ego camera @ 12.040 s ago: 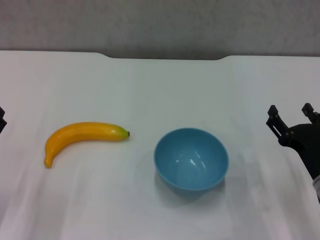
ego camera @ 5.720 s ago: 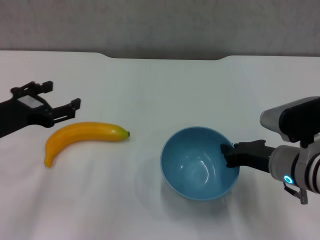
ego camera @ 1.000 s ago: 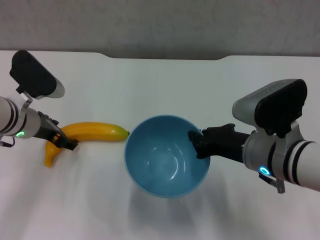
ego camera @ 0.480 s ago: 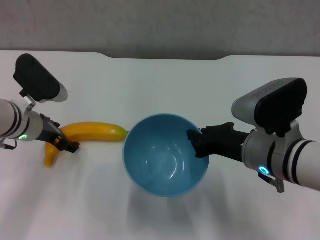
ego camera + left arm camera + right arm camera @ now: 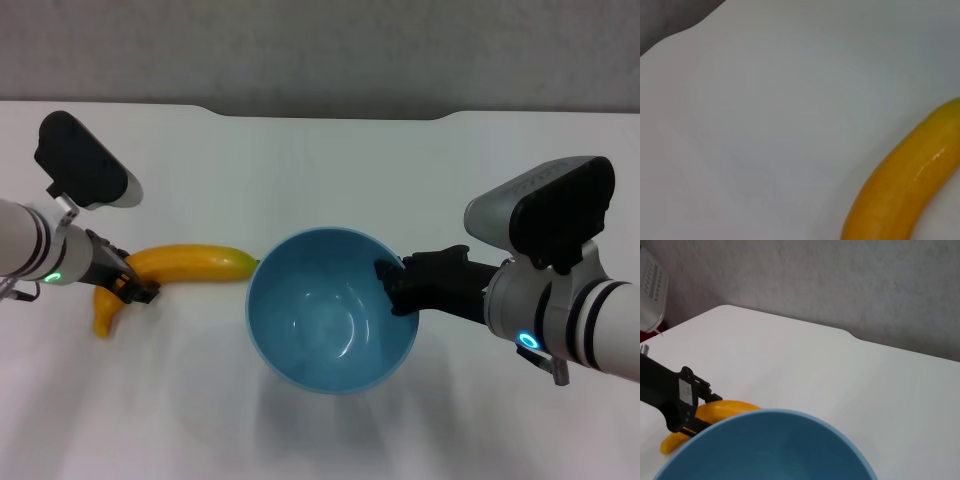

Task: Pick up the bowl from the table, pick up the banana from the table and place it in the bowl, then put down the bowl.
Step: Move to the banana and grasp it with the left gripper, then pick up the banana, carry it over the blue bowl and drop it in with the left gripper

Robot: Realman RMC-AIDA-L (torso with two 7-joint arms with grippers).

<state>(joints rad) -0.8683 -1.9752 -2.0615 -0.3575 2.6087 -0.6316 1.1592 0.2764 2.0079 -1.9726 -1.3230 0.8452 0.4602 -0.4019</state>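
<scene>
The light-blue bowl (image 5: 330,310) hangs above the white table (image 5: 330,170), its right rim held by my right gripper (image 5: 392,287), which is shut on it. The bowl's rim fills the near part of the right wrist view (image 5: 770,450). The yellow-orange banana (image 5: 190,263) lies on the table left of the bowl, its greenish dark tip pointing at the bowl. My left gripper (image 5: 128,282) sits around the banana's left part, fingers on either side. The banana also shows in the left wrist view (image 5: 905,185) and, with the left gripper (image 5: 690,405), in the right wrist view (image 5: 720,412).
The table's far edge has a notch (image 5: 330,116) in front of a grey wall. A shadow (image 5: 320,420) lies under the raised bowl.
Over the last second my left gripper has shifted slightly right along the banana, which has barely moved. The bowl stays raised in my right gripper.
</scene>
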